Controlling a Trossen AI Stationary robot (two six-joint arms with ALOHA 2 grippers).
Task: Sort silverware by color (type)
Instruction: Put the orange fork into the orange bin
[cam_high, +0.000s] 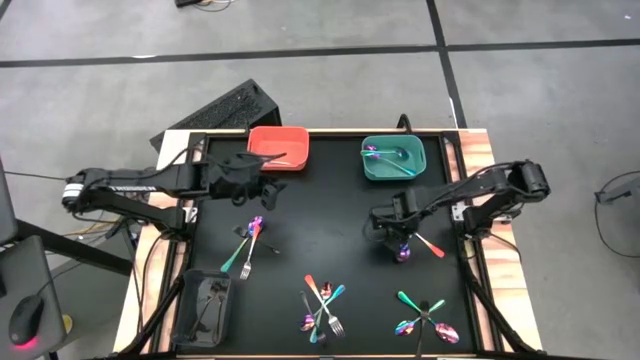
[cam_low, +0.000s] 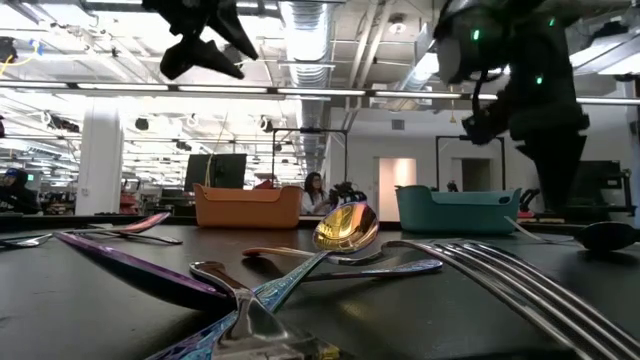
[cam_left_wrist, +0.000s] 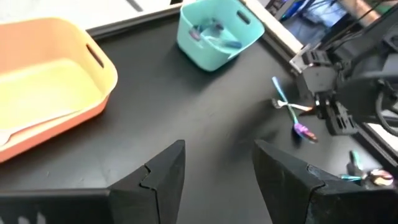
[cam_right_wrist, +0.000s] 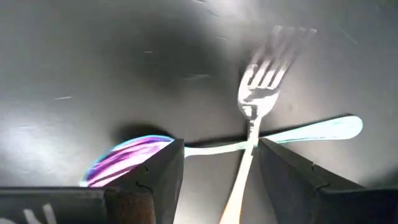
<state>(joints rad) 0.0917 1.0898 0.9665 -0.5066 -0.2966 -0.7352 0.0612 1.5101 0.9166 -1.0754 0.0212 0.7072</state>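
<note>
Seen from above, a black tabletop (cam_high: 330, 215) fills the middle of the frame, with a red bin (cam_high: 278, 146) and a teal bin (cam_high: 393, 157) along its upper edge and a black bin (cam_high: 203, 306) at lower left. Loose silverware lies in clusters: one left of centre (cam_high: 248, 248), one at bottom centre (cam_high: 322, 305), one at lower right (cam_high: 426, 318).

The right gripper (cam_high: 392, 228), right of centre in the overhead frame, is poised low over a crossed pair: an iridescent purple spoon (cam_right_wrist: 124, 158) and a silver fork (cam_right_wrist: 256, 99). Its fingers (cam_right_wrist: 163, 168) are spread and hold nothing. In the right wrist view the spoon's bowl sits just outside one finger, and its pale handle runs straight across the gap between the two fingers, so the long axis lies crosswise to the jaws. The fork crosses that handle near the other finger, tines pointing away from the wrist. By this reading, the spoon is the likely pick, and a squeeze could catch the fork's stem as well.

The left gripper (cam_high: 258, 186) waits at upper left, just below the red bin, also spread and empty, well apart from the pair. The right arm is plainly the nearer.
</note>
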